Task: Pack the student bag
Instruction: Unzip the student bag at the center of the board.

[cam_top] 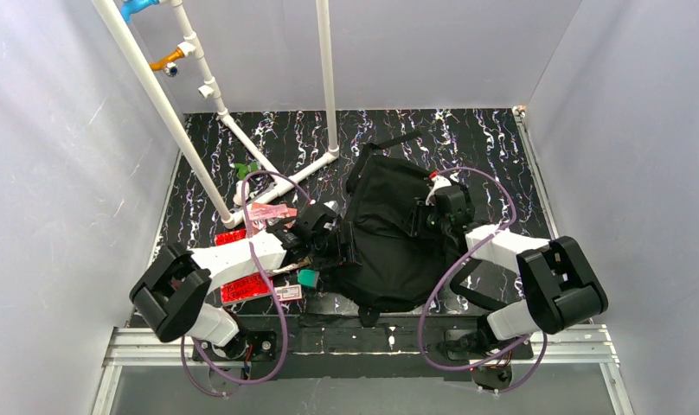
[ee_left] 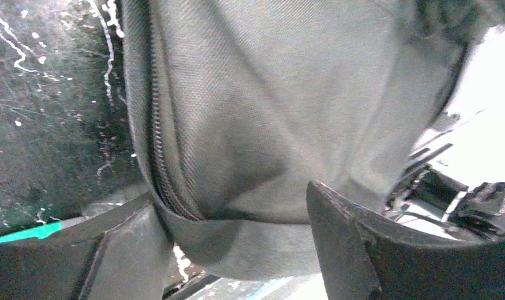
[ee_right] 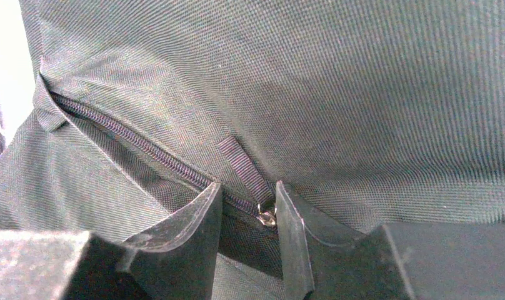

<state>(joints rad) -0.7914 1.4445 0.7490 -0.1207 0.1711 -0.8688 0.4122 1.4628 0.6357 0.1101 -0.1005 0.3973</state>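
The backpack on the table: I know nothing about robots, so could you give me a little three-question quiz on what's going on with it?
1. True or false: the left gripper and the right gripper are both at the student bag.
2. In the right wrist view, what sits between the right gripper's fingers? A) zipper pull B) pencil C) buckle
3. What colour is the flat packet beside the left arm?

Key: 1 true; 2 A; 3 red.

White links (cam_top: 242,255), blk joints (cam_top: 558,285), purple cables (cam_top: 285,333); claw fingers (ee_right: 187,231) prob. blk plastic.
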